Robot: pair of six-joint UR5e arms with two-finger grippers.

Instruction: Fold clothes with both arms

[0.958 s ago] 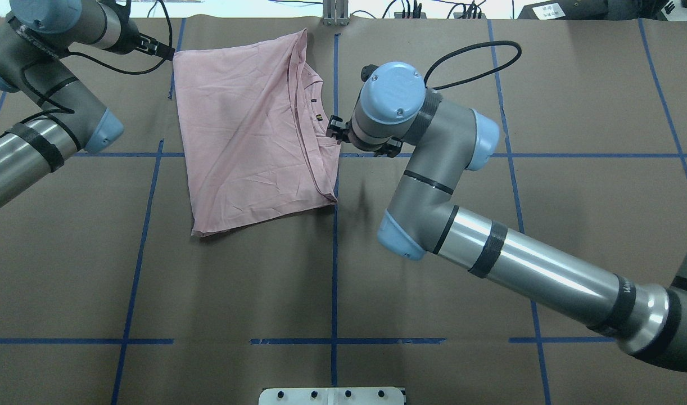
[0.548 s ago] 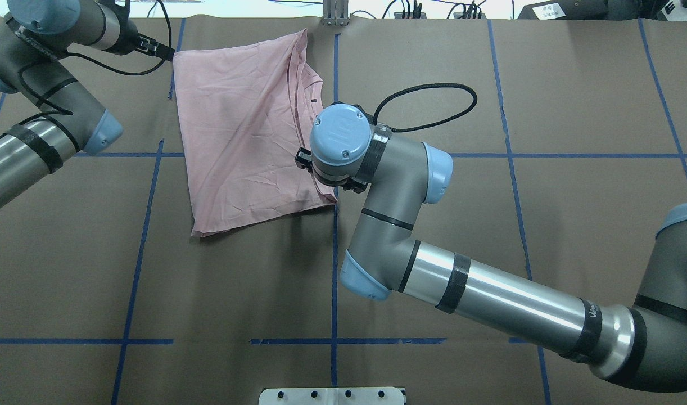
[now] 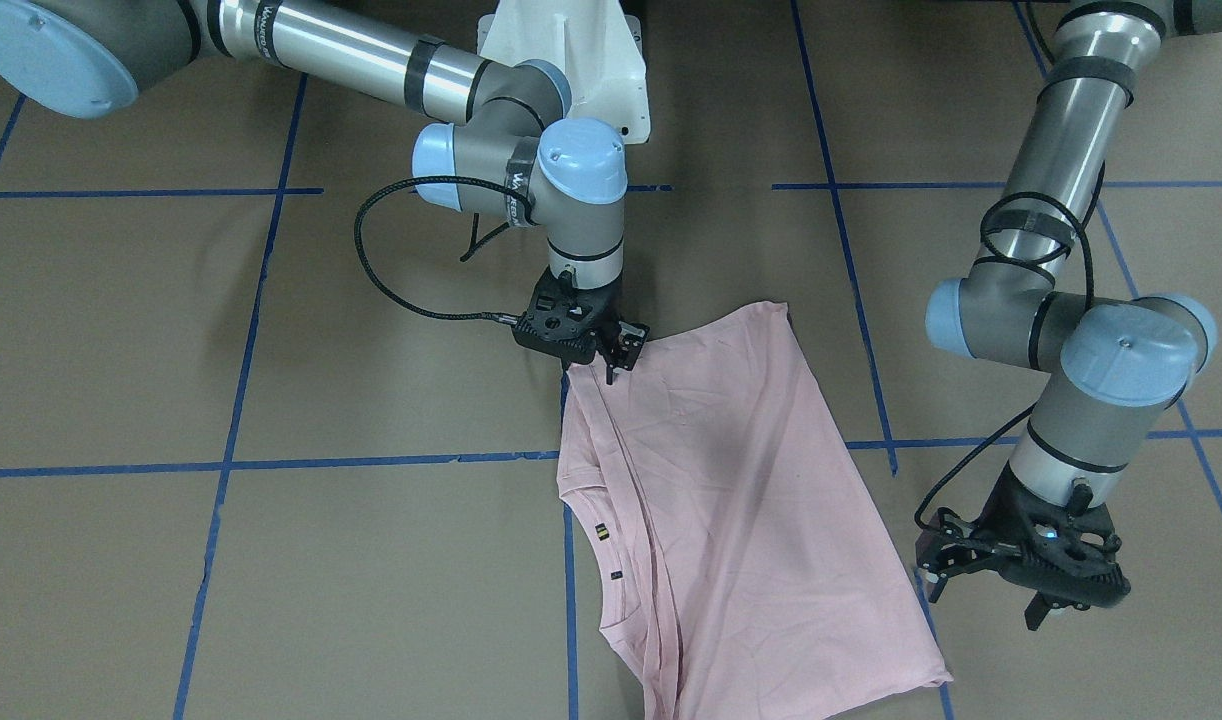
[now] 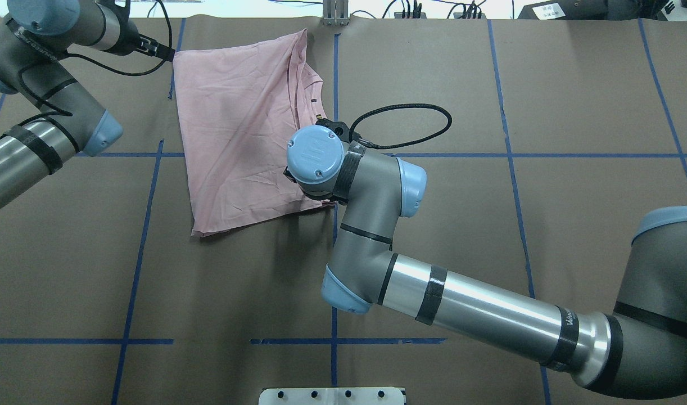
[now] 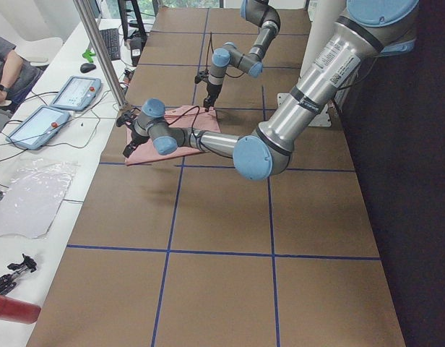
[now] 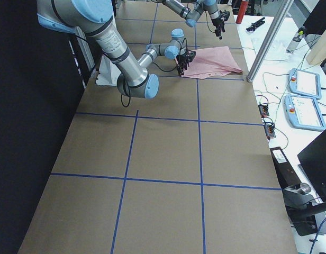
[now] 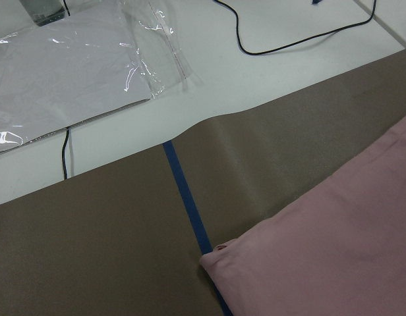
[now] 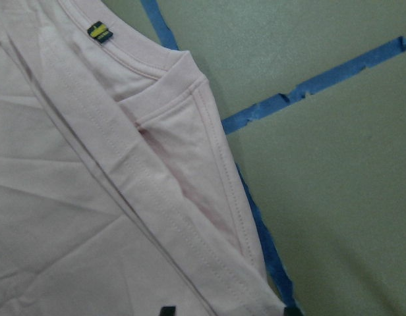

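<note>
T-shirt (image 4: 239, 135), pale pink and folded lengthwise with its plain side up, lies askew on the far half of the desk (image 4: 518, 236). It sits left of the centre tape line, and its collar edge runs along that line. The desk is covered in brown paper crossed by a grid of blue tape (image 4: 135, 264). Beyond its far edge runs a white bench (image 5: 56, 152) holding a clear plastic sheet (image 7: 71, 79), two touch-screen pendants (image 5: 72, 92) and loose cables. An upright metal post (image 5: 103, 50) stands at that edge near the shirt. The white pedestal base (image 3: 571, 60) sits at the robot's side of the desk. A small yellow-and-dark label (image 8: 99, 31) shows inside the ribbed collar.

In the overhead view the right arm (image 4: 489, 309) blocks the sight of the shirt's near right corner, its blue-capped wrist sitting directly above it. This arm stretches low from the robot's right toward the centre line, its elbow bent and its wrist pointing straight down, with a black cable (image 4: 411, 121) looping off it. The right tool (image 3: 616, 358) is at that corner. In the wrist view its dark fingertips (image 8: 167, 310) sit apart, with the stitched hem between them.

The left arm (image 3: 1056, 150) reaches out along the robot's left side, its wrist turned down. The left tool (image 3: 991, 588) is low, just beside the shirt's far left edge near the corner. Whether its fingers are apart or together cannot be told.
</note>
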